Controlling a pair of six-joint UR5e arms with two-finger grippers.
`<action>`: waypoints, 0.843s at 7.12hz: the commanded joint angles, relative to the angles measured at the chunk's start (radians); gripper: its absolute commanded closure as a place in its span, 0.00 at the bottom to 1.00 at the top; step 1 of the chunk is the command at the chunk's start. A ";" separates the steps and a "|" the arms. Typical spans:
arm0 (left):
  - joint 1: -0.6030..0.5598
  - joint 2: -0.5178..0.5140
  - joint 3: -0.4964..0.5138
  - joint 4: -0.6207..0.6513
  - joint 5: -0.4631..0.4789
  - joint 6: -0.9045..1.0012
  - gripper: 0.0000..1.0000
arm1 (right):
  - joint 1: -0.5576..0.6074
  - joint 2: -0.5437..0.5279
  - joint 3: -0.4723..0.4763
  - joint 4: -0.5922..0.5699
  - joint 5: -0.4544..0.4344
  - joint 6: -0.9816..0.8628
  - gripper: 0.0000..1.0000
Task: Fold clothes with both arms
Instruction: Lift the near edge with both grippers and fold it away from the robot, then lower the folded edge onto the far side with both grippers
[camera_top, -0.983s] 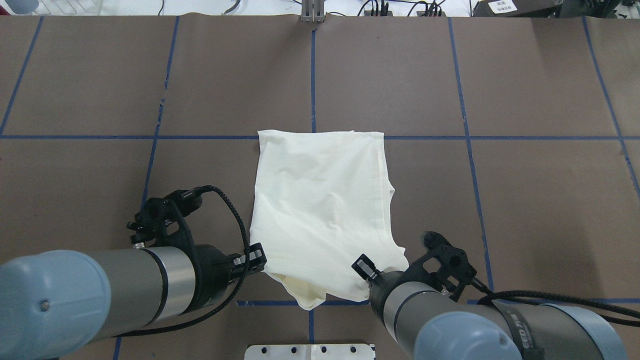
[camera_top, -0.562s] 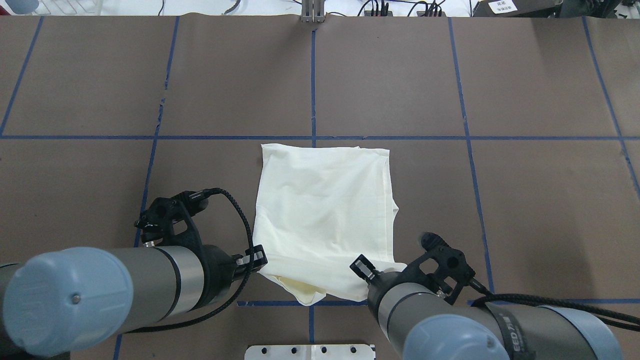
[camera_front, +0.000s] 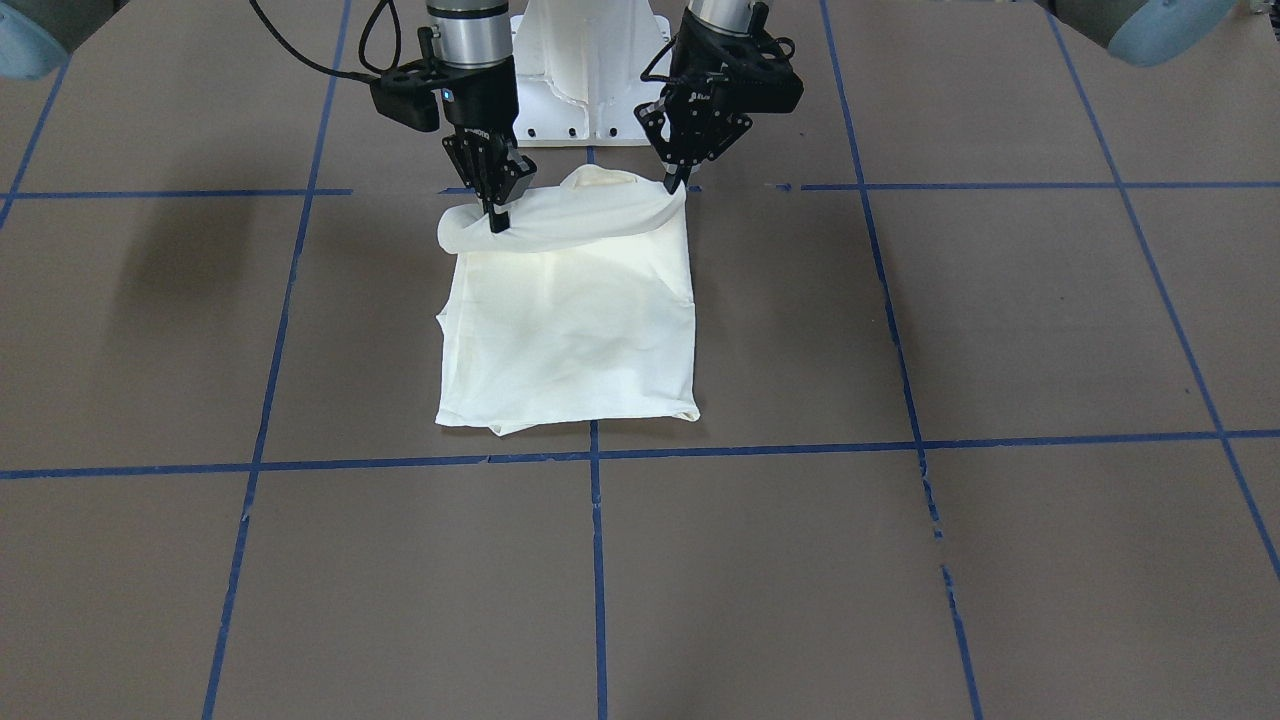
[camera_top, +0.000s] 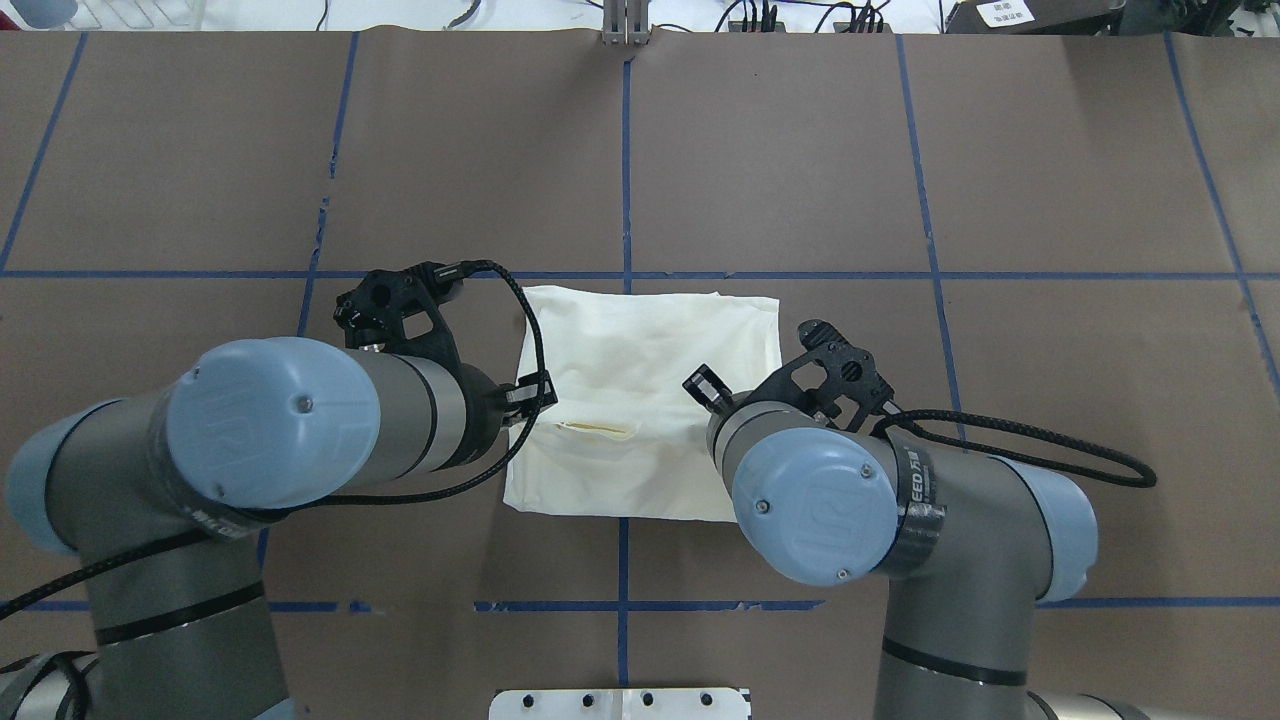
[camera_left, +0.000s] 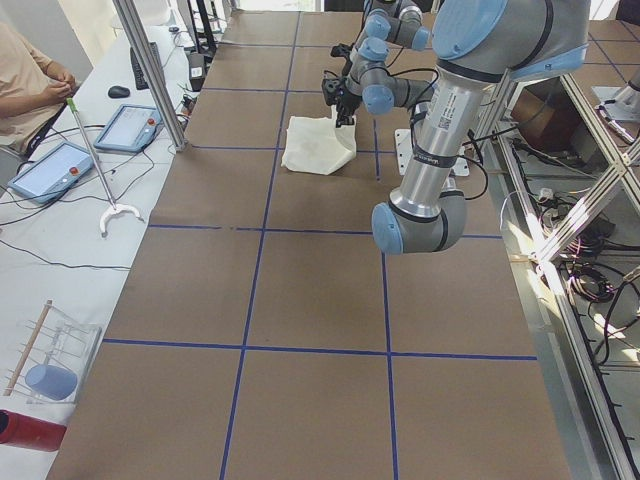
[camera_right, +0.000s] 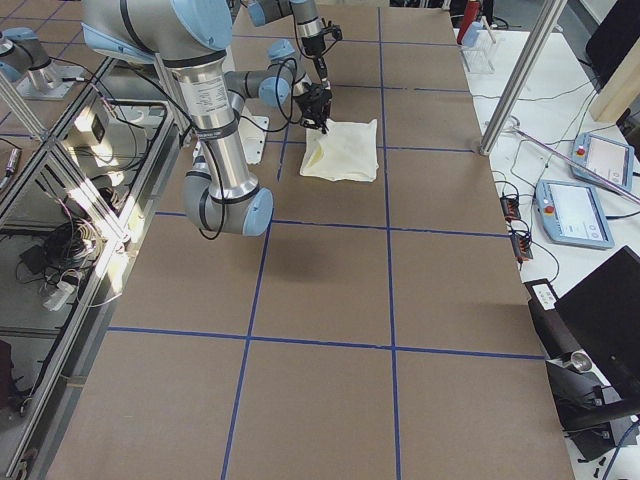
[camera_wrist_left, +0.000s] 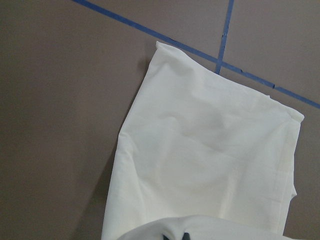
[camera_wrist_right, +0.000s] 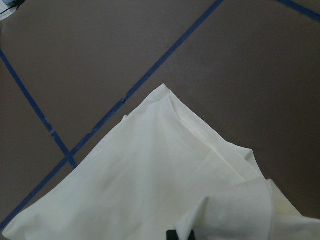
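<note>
We are holding the shirt (camera_front: 570, 330) by its robot-side edge, lifted, with the left gripper (camera_front: 680, 185) and right gripper (camera_front: 497, 222) both clamping it. It looks already narrowed, with the fold-over still to finish.

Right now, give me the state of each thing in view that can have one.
shirt: plain side up, far part flat on the table, edge nearest the robot lifted and curled over.
left gripper: jaws shut on one end of the lifted edge.
right gripper: jaws shut on its other end.
</note>
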 joint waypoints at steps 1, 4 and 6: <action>-0.070 -0.041 0.133 -0.078 -0.004 0.050 1.00 | 0.075 0.044 -0.121 0.063 0.037 -0.053 1.00; -0.110 -0.132 0.352 -0.178 -0.004 0.067 1.00 | 0.108 0.116 -0.269 0.067 0.043 -0.072 1.00; -0.110 -0.133 0.406 -0.212 0.000 0.089 1.00 | 0.122 0.130 -0.409 0.232 0.048 -0.096 1.00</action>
